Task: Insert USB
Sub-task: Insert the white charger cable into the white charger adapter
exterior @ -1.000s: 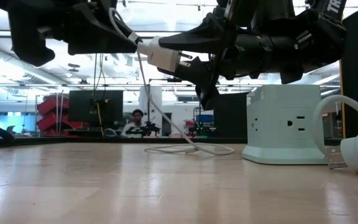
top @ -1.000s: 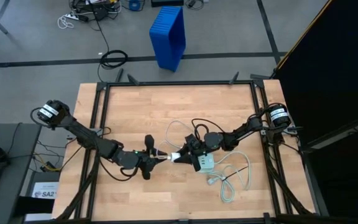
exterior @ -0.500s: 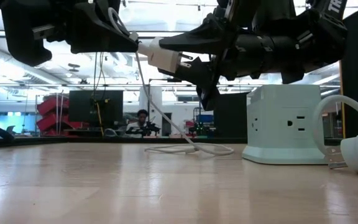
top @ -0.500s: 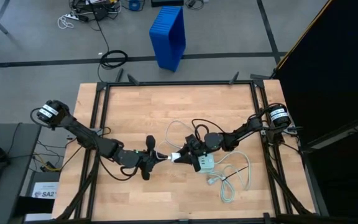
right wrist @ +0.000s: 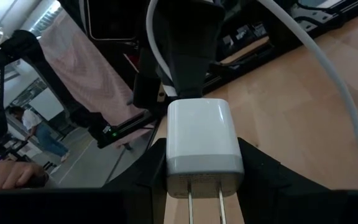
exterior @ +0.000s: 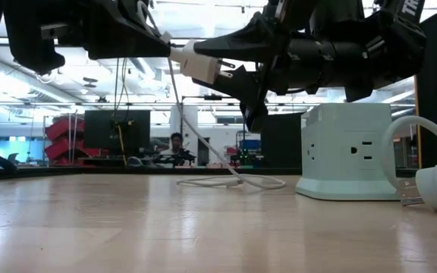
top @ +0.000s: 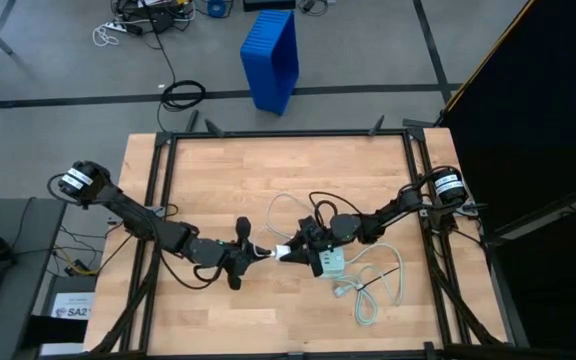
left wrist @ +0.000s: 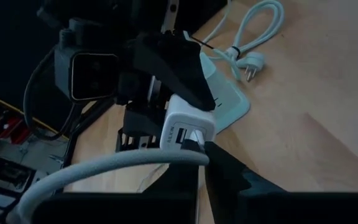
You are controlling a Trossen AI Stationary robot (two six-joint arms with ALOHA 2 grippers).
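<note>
The USB is a thin white cable [left wrist: 104, 168] ending in a small plug [left wrist: 192, 140]. My left gripper [top: 261, 253] is shut on that plug, level above the table. The plug's tip meets the port face of a small white wall adapter [left wrist: 188, 124]. My right gripper [top: 290, 250] is shut on this adapter [right wrist: 204, 137] and faces the left one. Both are in mid-air [exterior: 196, 61]. The cable's slack trails down onto the table behind them [exterior: 230, 182]. My left gripper pinches the USB's plug end [left wrist: 196, 145] between its two fingertips, coming level from the table's left side, along the plug. The plug is lifted clear, its tip against the adapter's port; how deep it sits is hidden. The cable curves away behind the fingers. My right gripper pinches the white adapter's two side faces [right wrist: 173, 155] between its fingers, coming level from the table's right. The adapter is lifted clear and level. Its prongs [right wrist: 205, 202] point back at the wrist and its port face points at the left gripper.
The pale green-white charger block [top: 330, 262] [exterior: 345, 152] stands on the table just right of the grippers. A thicker bundled white cord with a grey plug [top: 368, 292] lies near it toward the near right. People show in the room beyond the table [exterior: 174, 144].
My left gripper has stayed about in place and closed on the plug. The adapter in my right gripper has shifted slightly up. My right gripper stays shut on what it holds.
</note>
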